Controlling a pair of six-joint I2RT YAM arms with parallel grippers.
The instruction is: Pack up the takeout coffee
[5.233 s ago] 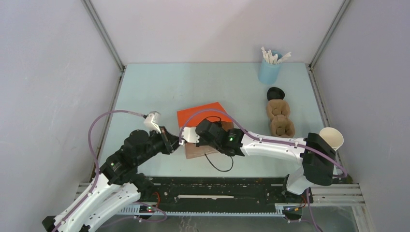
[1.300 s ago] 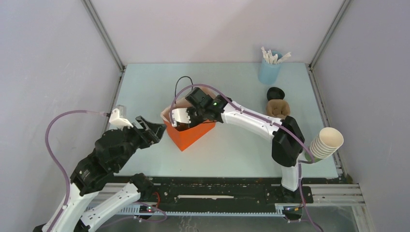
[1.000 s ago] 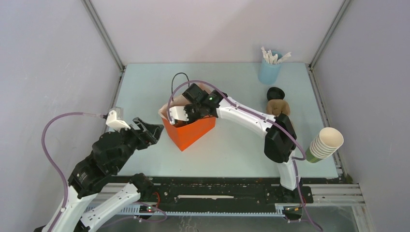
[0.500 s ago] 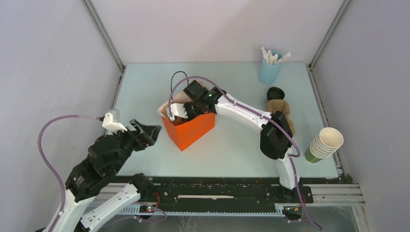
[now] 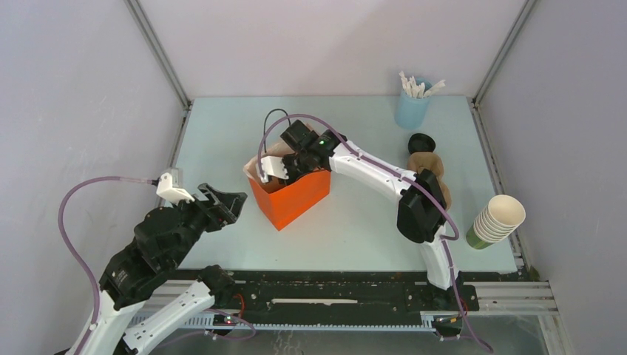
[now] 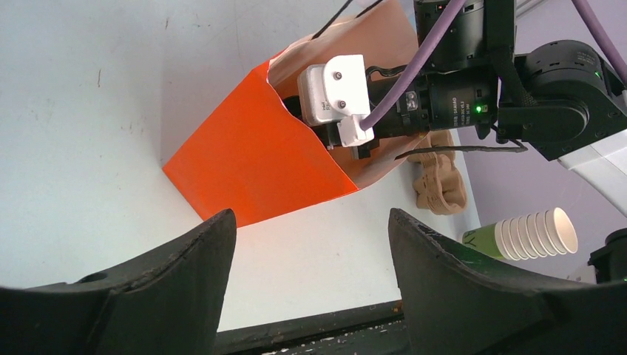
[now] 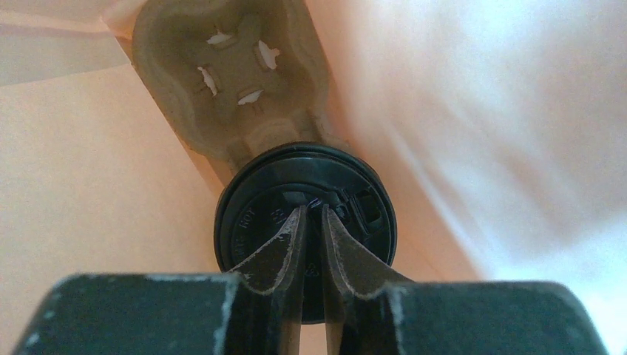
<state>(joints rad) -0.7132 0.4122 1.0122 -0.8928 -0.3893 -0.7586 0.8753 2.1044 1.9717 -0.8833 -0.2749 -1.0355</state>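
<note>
The orange bag (image 5: 296,200) stands upright mid-table, and my right arm's wrist (image 5: 303,144) reaches down into its mouth. Inside, in the right wrist view, the takeout coffee shows as a round black lid (image 7: 251,214), seated in a brown cardboard tray (image 7: 222,81); its green cup is hidden. My right gripper (image 7: 313,211) is shut, its narrow tips together just over the lid. My left gripper (image 5: 225,203) hangs open left of the bag, apart from it. In the left wrist view its jaws (image 6: 310,222) stand wide, with the bag (image 6: 251,163) beyond.
A stack of lidless green cups (image 5: 497,220) lies at the right edge. Brown cardboard trays (image 5: 429,174) and a loose black lid (image 5: 421,142) sit right of the bag. A pale blue cup of white sticks (image 5: 412,103) stands at the back. The bag's black handle (image 5: 272,122) loops upward.
The bag, flat on the table five seconds ago, now stands upright. Over the last second the right wrist and the bag's mouth shifted slightly back, and the left gripper drew slightly away to the left.
</note>
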